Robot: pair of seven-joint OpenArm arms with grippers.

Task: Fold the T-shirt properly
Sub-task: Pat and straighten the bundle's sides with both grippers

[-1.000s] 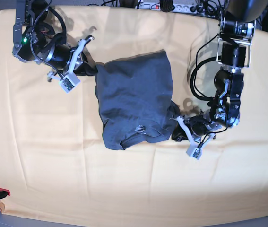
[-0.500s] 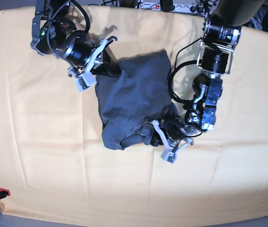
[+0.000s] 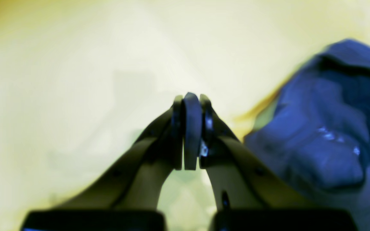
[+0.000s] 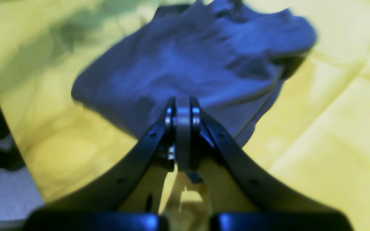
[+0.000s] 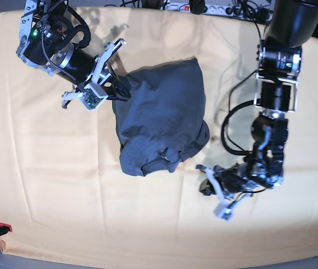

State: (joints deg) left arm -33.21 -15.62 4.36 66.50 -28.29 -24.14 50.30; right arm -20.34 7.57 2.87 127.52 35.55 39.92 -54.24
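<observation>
Since half a second ago, both arms have drawn back from the T-shirt (image 5: 161,120): the left gripper (image 5: 204,186), which had been at the garment's lower right edge, now hovers over bare cloth below and to the right of that edge, while the right gripper (image 5: 126,89) has pulled back toward the left, its tips at the shirt's upper left corner.

In the left wrist view the left gripper (image 3: 187,128) has its fingers (image 3: 176,134) pressed together with nothing between them; the T-shirt (image 3: 326,134) lies off to their right, apart from the tips, as a rumpled blue mass with a fold opening at its top. Pale yellow cloth (image 3: 75,80) fills the space ahead of the fingertips.

In the right wrist view the right gripper (image 4: 183,128) is likewise clenched with no fabric visibly pinched. The T-shirt (image 4: 188,64) lies directly ahead of and beyond the fingers (image 4: 169,128), its near edge reaching the tips; whether they touch it I cannot tell because of blur.

From the base view the garment lies as a compact, roughly folded bundle near the middle of the yellow-orange cloth (image 5: 46,185), wider at the top, with the collar area showing at its lower edge
</observation>
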